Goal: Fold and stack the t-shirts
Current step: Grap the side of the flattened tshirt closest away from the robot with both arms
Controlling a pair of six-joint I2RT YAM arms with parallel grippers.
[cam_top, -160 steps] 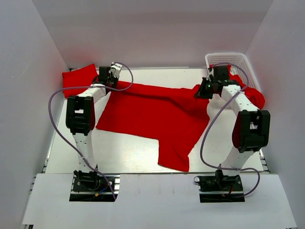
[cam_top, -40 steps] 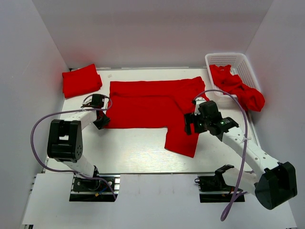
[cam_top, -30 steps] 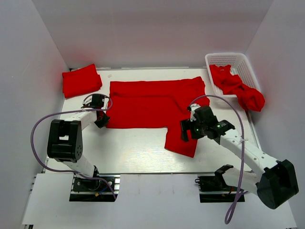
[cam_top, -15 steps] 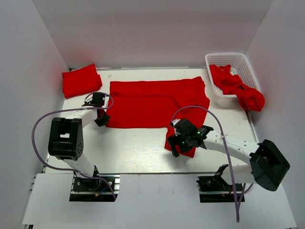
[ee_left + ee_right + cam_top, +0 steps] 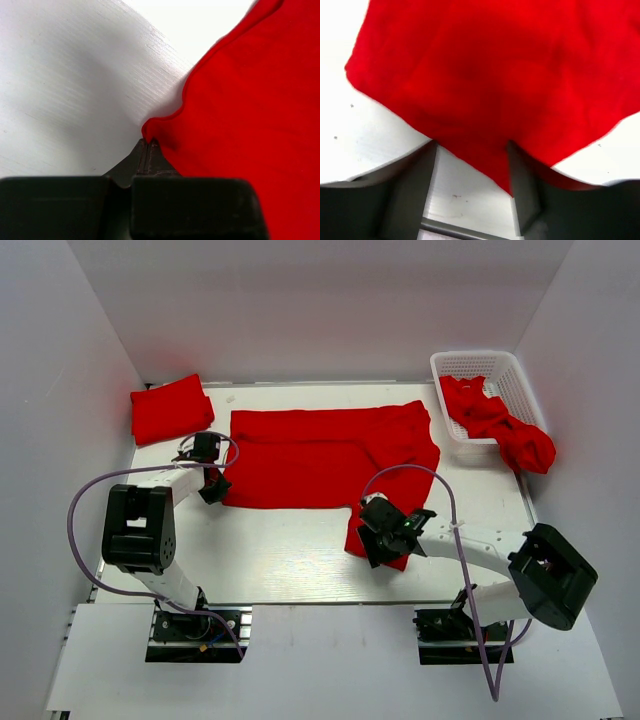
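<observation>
While pinching shut on the spread t-shirt (image 5: 320,455) hem right at the left tool (image 5: 148,152) tips, probably anchors the cloth for folding. Straddles the sleeve (image 5: 485,75) between the right tool (image 5: 471,150) jaws, set apart, seemingly readying a grab.

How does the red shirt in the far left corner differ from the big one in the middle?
The corner shirt is folded into a compact pad. The middle shirt is only partly folded and spread wide, with one flap sticking out toward the arms. The corner shirt lies untouched, while the middle shirt has the left tool pinching its left edge and the right tool open around the flap's edge. Both are plain bright red cloth.
</observation>
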